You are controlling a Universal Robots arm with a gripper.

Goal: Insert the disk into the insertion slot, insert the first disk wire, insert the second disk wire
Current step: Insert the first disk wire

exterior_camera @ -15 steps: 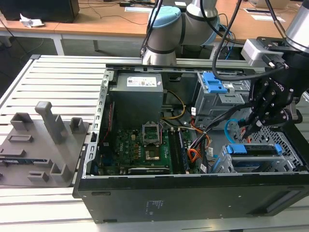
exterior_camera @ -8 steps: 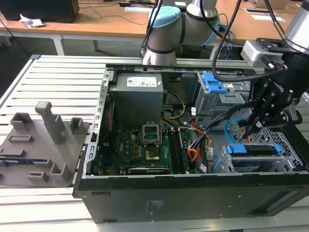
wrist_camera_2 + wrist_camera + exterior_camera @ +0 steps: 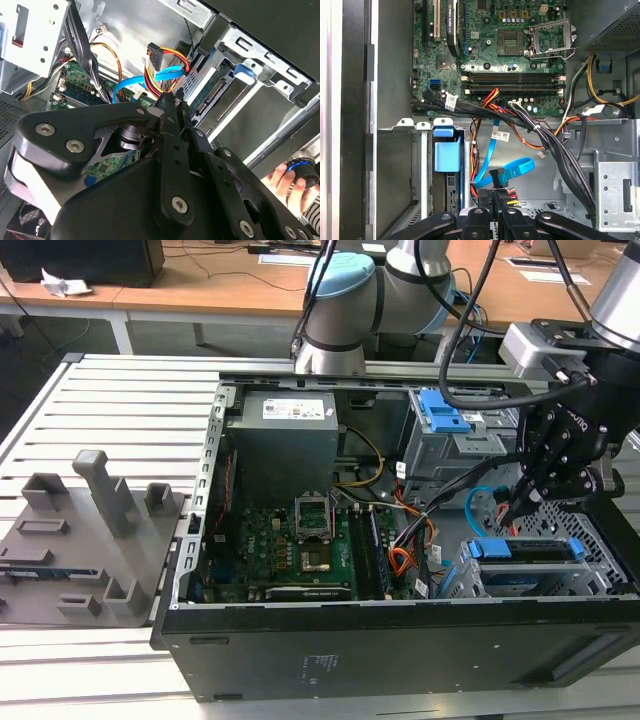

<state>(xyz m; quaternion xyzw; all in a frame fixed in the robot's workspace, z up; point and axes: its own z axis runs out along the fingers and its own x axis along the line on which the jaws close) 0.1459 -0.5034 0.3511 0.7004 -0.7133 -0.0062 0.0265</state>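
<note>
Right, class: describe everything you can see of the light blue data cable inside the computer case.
The second disk wire is a thin, flat, light blue ribbon, plastic-looking, loose inside the open case. In the first wrist view it drops from near the motherboard, bends sharply and folds back in a broad loop to a small dark plug just off the gripper. A white tag sits by its upper run. In the second wrist view it crosses the first disk wire.

Slatted metal workbench [image 3: 130, 400], light wooden desks [image 3: 220, 290] behind
</note>
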